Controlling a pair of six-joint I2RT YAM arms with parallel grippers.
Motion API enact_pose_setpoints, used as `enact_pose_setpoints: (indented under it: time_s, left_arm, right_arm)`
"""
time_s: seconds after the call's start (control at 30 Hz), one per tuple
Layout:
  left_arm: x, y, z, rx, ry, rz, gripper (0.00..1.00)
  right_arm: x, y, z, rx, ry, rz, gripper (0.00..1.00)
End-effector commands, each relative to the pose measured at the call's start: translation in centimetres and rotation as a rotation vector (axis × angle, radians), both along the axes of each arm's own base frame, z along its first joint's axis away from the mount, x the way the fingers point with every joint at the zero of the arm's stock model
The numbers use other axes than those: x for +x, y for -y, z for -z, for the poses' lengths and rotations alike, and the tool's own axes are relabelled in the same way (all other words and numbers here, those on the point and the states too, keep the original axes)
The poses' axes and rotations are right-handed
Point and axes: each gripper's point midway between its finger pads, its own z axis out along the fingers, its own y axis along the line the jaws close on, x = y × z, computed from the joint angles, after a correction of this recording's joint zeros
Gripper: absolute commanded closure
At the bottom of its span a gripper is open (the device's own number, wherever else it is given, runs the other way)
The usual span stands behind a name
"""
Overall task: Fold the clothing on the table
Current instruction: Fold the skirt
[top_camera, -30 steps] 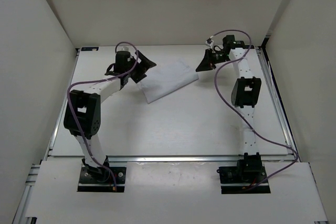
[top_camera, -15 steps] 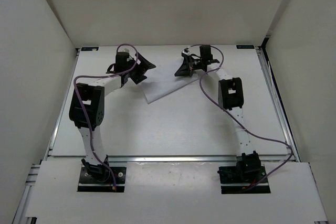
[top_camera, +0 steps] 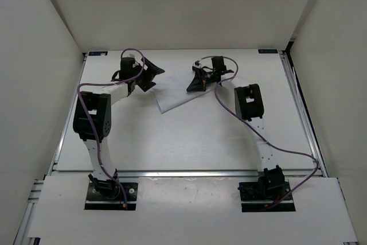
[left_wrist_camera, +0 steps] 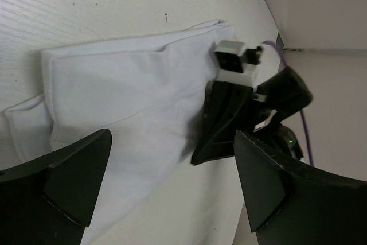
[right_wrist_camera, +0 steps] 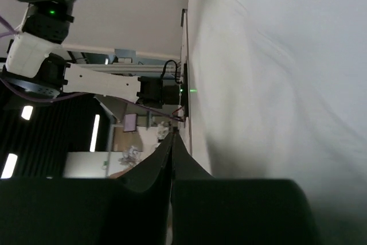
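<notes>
While the left gripper (left_wrist_camera: 173, 135) gapes beside the clothing's (left_wrist_camera: 120, 84) edge, the right gripper (left_wrist_camera: 200, 150) sits closed atop it.

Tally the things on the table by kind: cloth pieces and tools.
Clothing: 1
Tools: 0
Total: 1

Soft, faintly wrinkled cloth clothing (left_wrist_camera: 114, 96), matt, finely ribbed table (left_wrist_camera: 86, 4)
</notes>
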Motion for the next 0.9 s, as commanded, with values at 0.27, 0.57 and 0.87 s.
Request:
enact_pose_setpoints:
  time_s: [0.27, 0.57, 0.87]
  left_arm:
    - [-0.4, 0.2, -6.6, -0.081, 0.150, -0.009, 0.02]
    - [-3.1, 3.5, -1.2, 0.255, 0.026, 0.332, 0.01]
    - [-6.6, 5.8, 2.9, 0.512, -0.226, 0.679, 0.01]
  right_arm:
    - [-6.0, 0.0, -0.4, 0.075, -0.001, -0.241, 1.00]
    - [-2.0, 3.9, -12.7, 0.137, 0.183, -0.138, 0.39]
    - [-2.4, 12.4, -16.1, 0.110, 0.220, 0.087, 0.06]
